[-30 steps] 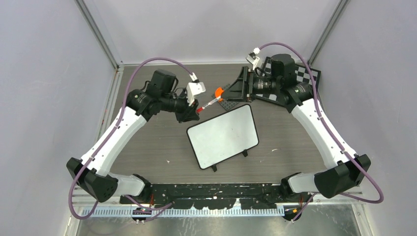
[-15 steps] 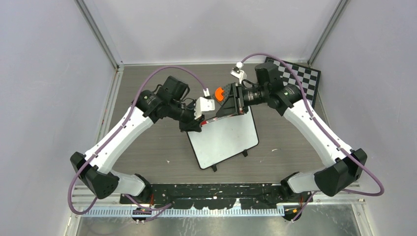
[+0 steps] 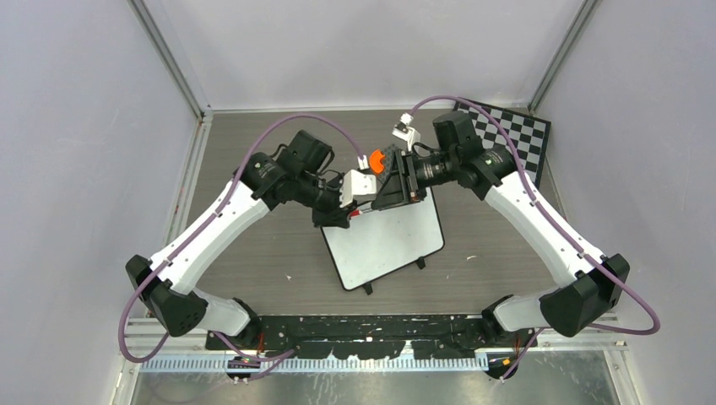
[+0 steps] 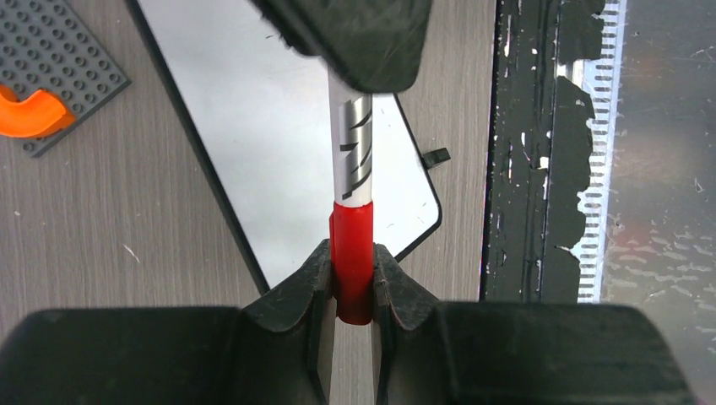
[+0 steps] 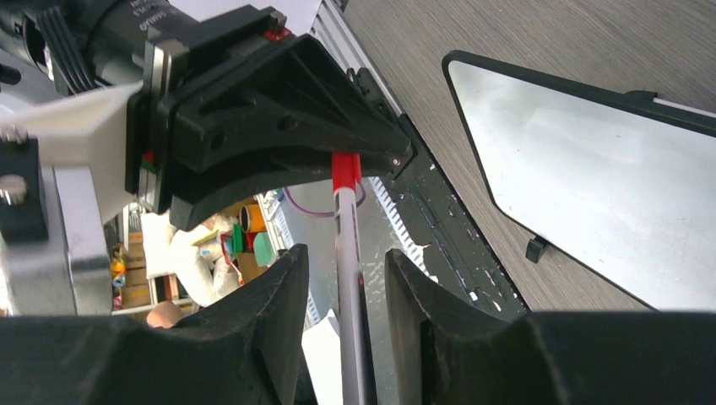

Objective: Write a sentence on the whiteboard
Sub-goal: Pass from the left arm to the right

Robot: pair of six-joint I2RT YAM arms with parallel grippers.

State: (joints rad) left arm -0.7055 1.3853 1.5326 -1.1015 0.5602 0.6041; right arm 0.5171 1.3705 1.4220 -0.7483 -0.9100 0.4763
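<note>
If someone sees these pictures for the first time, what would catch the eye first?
Over the far edge of the blank whiteboard, the two tools meet at one marker. The left tool is shut on its red cap; the right tool stands open around the marker. A chessboard lies at the far right corner.

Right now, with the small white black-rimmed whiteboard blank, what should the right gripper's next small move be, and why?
Probably close the right gripper on the marker's white barrel. Its jaws straddle the barrel with gaps either side, while the left gripper pinches the red cap; a firm hold on both ends lets the cap pull off.
</note>
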